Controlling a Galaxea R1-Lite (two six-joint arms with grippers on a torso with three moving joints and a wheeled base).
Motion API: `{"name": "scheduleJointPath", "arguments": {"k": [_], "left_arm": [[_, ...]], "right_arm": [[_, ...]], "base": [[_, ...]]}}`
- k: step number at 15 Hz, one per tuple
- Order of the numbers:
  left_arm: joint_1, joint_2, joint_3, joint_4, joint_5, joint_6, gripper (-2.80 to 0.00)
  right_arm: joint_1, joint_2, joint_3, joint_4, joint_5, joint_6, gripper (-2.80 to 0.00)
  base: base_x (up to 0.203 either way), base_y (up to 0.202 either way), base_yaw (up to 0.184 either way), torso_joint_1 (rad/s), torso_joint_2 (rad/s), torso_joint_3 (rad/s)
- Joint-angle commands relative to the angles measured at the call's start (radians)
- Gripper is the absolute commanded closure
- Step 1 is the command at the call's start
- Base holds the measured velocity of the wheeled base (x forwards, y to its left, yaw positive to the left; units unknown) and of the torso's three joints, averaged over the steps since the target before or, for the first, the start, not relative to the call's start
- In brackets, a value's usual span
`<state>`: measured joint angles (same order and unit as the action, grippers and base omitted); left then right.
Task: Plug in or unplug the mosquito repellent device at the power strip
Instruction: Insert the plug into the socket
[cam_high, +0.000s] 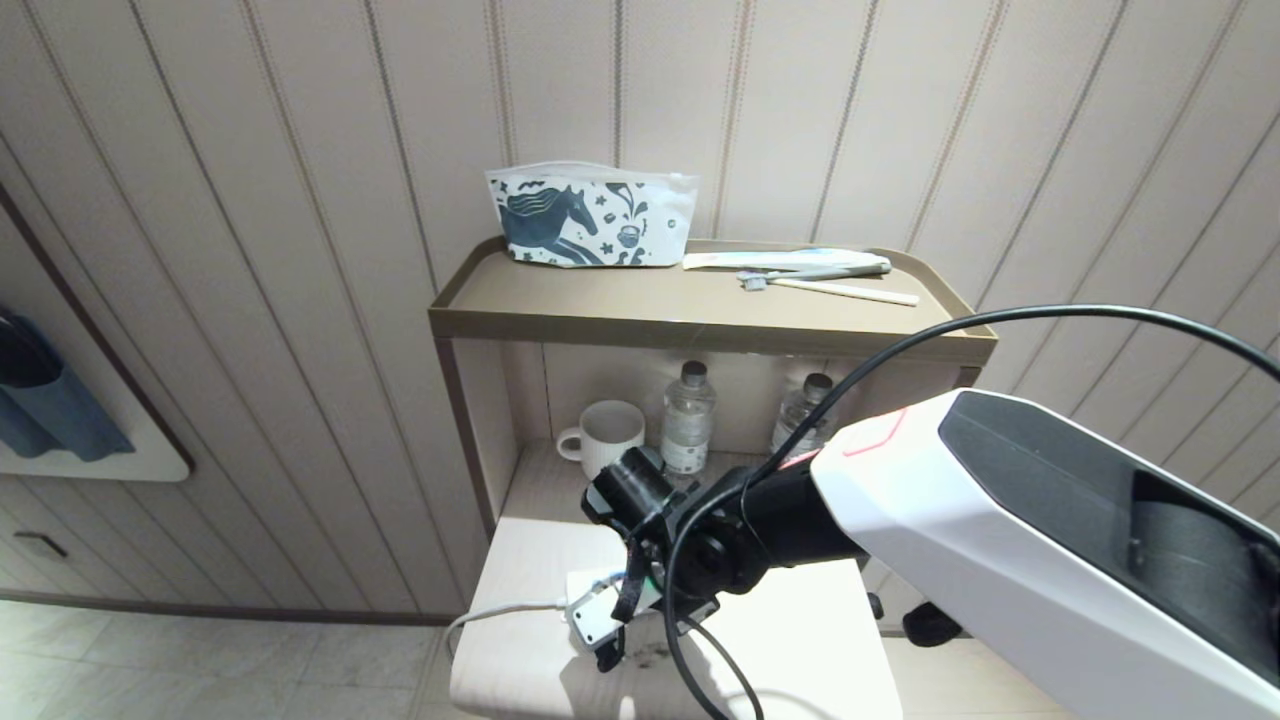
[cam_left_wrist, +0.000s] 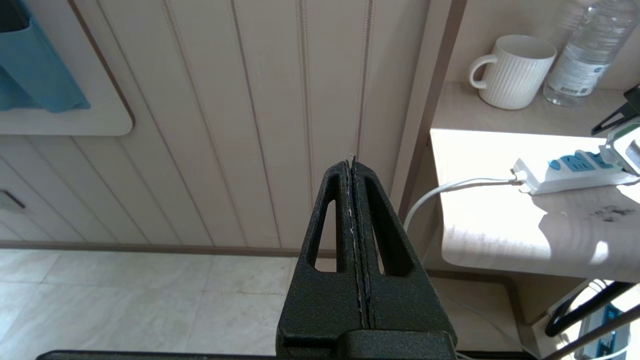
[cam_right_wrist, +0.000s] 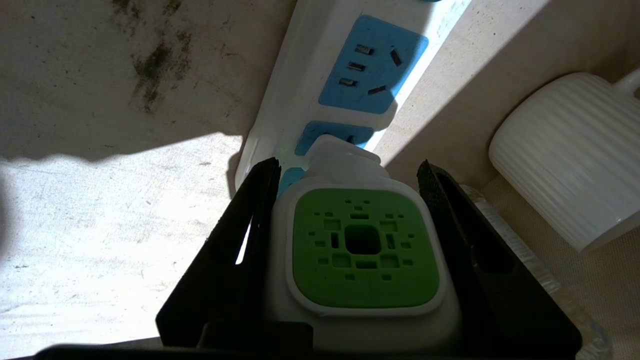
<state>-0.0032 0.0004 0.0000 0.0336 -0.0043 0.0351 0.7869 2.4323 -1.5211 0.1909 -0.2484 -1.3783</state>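
Observation:
The mosquito repellent device (cam_right_wrist: 365, 250), white with a square green face, sits between the fingers of my right gripper (cam_right_wrist: 347, 167), which is shut on it. Its white plug end meets a light-blue socket panel of the power strip (cam_right_wrist: 300, 100); the contact itself is hidden. In the head view the right gripper (cam_high: 622, 620) reaches down over the power strip (cam_high: 590, 612) on the low white table (cam_high: 800, 650). The left wrist view shows the power strip (cam_left_wrist: 565, 172) with the device (cam_left_wrist: 627, 147) at its far end. My left gripper (cam_left_wrist: 352, 161) is parked, shut and empty, above the floor beside the wall.
A white ribbed mug (cam_high: 610, 435) and two clear water bottles (cam_high: 688, 415) stand in the shelf niche behind the table. A horse-print pouch (cam_high: 590, 220) and a toothbrush (cam_high: 815, 272) lie on the shelf top. The strip's cord (cam_high: 500, 610) hangs off the table's left edge.

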Motion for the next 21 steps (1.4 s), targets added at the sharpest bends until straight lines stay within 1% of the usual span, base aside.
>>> {"name": "scheduleJointPath", "arguments": {"k": [1, 6, 8, 9, 10, 11, 16, 17, 18, 20, 21], "left_arm": [[0.000, 0.000, 0.000, 0.000, 0.000, 0.000, 0.00], [0.000, 0.000, 0.000, 0.000, 0.000, 0.000, 0.00], [0.000, 0.000, 0.000, 0.000, 0.000, 0.000, 0.00], [0.000, 0.000, 0.000, 0.000, 0.000, 0.000, 0.00], [0.000, 0.000, 0.000, 0.000, 0.000, 0.000, 0.00], [0.000, 0.000, 0.000, 0.000, 0.000, 0.000, 0.00], [0.000, 0.000, 0.000, 0.000, 0.000, 0.000, 0.00], [0.000, 0.000, 0.000, 0.000, 0.000, 0.000, 0.00], [0.000, 0.000, 0.000, 0.000, 0.000, 0.000, 0.00], [0.000, 0.000, 0.000, 0.000, 0.000, 0.000, 0.00], [0.000, 0.000, 0.000, 0.000, 0.000, 0.000, 0.00]], "right_arm": [[-0.003, 0.017, -0.005, 0.005, 0.003, -0.008, 0.00], [-0.002, -0.005, -0.006, 0.033, 0.004, -0.012, 0.00], [-0.002, -0.024, -0.014, 0.093, 0.004, -0.013, 0.00], [-0.002, -0.024, -0.016, 0.097, 0.005, -0.013, 0.00], [-0.002, -0.023, -0.044, 0.156, 0.006, -0.015, 0.00], [-0.002, -0.022, -0.053, 0.174, 0.006, -0.016, 0.00], [-0.002, -0.022, -0.053, 0.174, 0.006, -0.016, 0.00], [-0.002, -0.010, -0.075, 0.219, 0.014, -0.018, 0.00], [-0.002, 0.005, -0.134, 0.312, 0.022, -0.021, 0.00], [-0.003, 0.037, -0.338, 0.518, 0.040, -0.028, 0.00], [-0.003, 0.050, -0.402, 0.608, 0.048, -0.038, 0.00]], "base": [[0.000, 0.000, 0.000, 0.000, 0.00, 0.000], [0.000, 0.000, 0.000, 0.000, 0.00, 0.000], [0.000, 0.000, 0.000, 0.000, 0.00, 0.000], [0.000, 0.000, 0.000, 0.000, 0.00, 0.000], [0.000, 0.000, 0.000, 0.000, 0.00, 0.000], [0.000, 0.000, 0.000, 0.000, 0.00, 0.000], [0.000, 0.000, 0.000, 0.000, 0.00, 0.000], [0.000, 0.000, 0.000, 0.000, 0.00, 0.000], [0.000, 0.000, 0.000, 0.000, 0.00, 0.000], [0.000, 0.000, 0.000, 0.000, 0.00, 0.000], [0.000, 0.000, 0.000, 0.000, 0.00, 0.000]]}}
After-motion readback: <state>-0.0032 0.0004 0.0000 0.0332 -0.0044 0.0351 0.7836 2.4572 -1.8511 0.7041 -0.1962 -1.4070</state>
